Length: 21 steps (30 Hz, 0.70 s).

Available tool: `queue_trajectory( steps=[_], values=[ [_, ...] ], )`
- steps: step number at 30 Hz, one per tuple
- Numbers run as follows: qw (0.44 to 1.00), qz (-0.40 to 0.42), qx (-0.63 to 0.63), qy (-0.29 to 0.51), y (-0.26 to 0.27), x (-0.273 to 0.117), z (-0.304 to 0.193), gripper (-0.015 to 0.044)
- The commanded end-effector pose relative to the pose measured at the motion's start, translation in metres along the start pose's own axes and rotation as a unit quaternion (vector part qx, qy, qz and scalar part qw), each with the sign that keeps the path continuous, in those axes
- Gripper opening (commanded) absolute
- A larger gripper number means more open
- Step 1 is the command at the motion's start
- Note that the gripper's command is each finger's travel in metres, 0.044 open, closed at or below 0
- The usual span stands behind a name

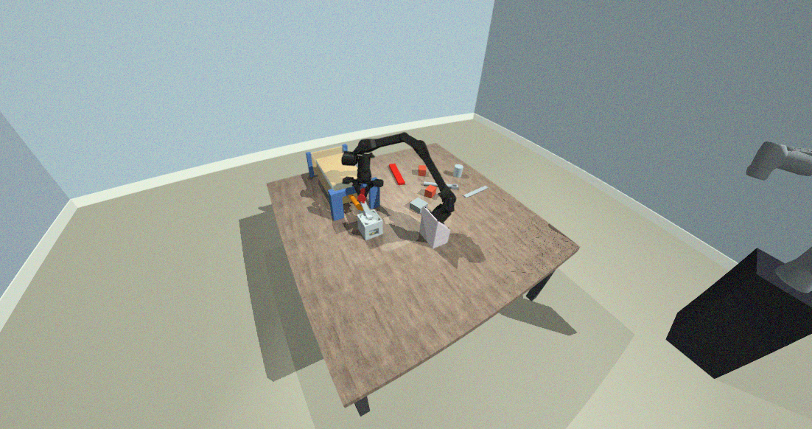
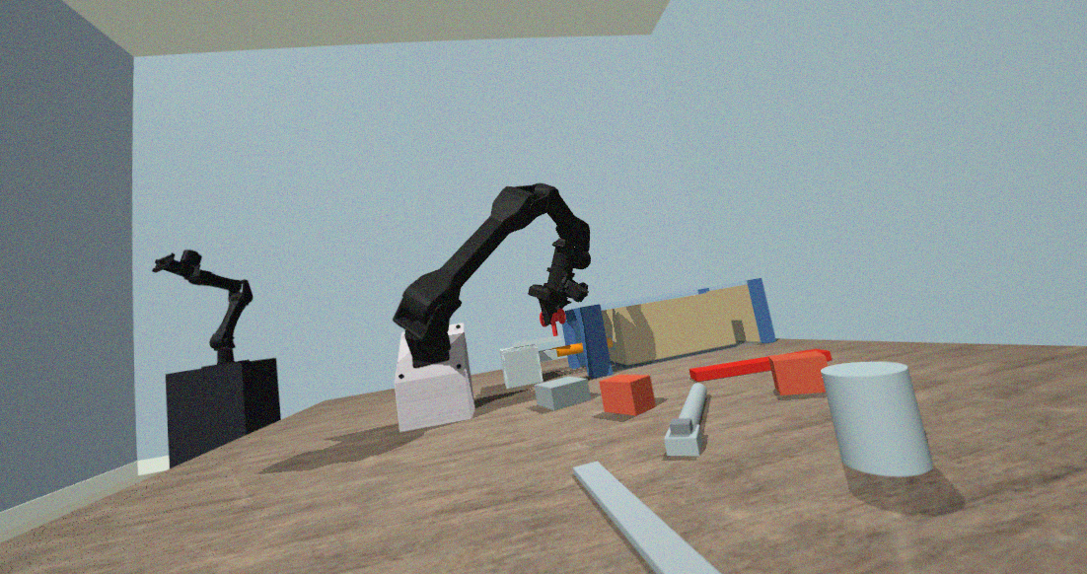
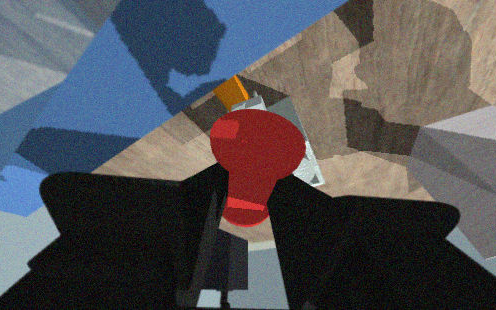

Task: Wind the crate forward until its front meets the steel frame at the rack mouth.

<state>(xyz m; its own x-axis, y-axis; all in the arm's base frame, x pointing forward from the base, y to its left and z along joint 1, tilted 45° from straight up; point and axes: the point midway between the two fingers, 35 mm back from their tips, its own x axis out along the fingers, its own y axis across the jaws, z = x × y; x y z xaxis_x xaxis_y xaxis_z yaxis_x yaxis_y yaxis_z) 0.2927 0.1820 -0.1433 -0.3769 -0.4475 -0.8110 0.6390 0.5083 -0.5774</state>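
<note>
My gripper [image 1: 362,191] [image 2: 553,317] [image 3: 248,165] is shut on the red knob of the winch handle. The handle's pale arm [image 1: 367,208] runs from under the knob to the top of the pale grey winch [image 1: 371,230] [image 2: 521,366]. The key is hidden. In the wrist view the knob covers most of the winch. An orange strap [image 1: 356,201] [image 2: 569,349] [image 3: 230,92] runs from the winch into the blue frame [image 1: 336,205] [image 2: 597,344] [image 3: 88,95] at the mouth of the tan rack [image 2: 680,325]. The crate cannot be told apart inside, nor its gap to the frame.
A grey block [image 1: 418,204] [image 2: 562,394], two red-orange blocks [image 1: 430,191] [image 2: 627,394], a grey tool [image 2: 693,410], a red bar [image 1: 396,174] [image 2: 729,369], a flat grey strip [image 1: 475,191] [image 2: 638,521] and a pale cylinder [image 1: 457,170] [image 2: 878,418] lie or stand on the bench.
</note>
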Motion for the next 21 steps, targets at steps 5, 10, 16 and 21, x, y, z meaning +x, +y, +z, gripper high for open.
queue_trajectory(
  steps=[5,10,16,21],
  values=[
    [1.000,0.016,-0.002,0.008,0.021,0.007,-0.016,0.0000],
    [1.000,0.017,-0.002,0.008,0.027,0.009,-0.022,0.0000],
    [1.000,0.017,-0.002,0.008,0.032,0.012,-0.029,0.0000],
    [1.000,0.017,-0.002,0.008,0.036,0.015,-0.035,0.0000]
  ],
)
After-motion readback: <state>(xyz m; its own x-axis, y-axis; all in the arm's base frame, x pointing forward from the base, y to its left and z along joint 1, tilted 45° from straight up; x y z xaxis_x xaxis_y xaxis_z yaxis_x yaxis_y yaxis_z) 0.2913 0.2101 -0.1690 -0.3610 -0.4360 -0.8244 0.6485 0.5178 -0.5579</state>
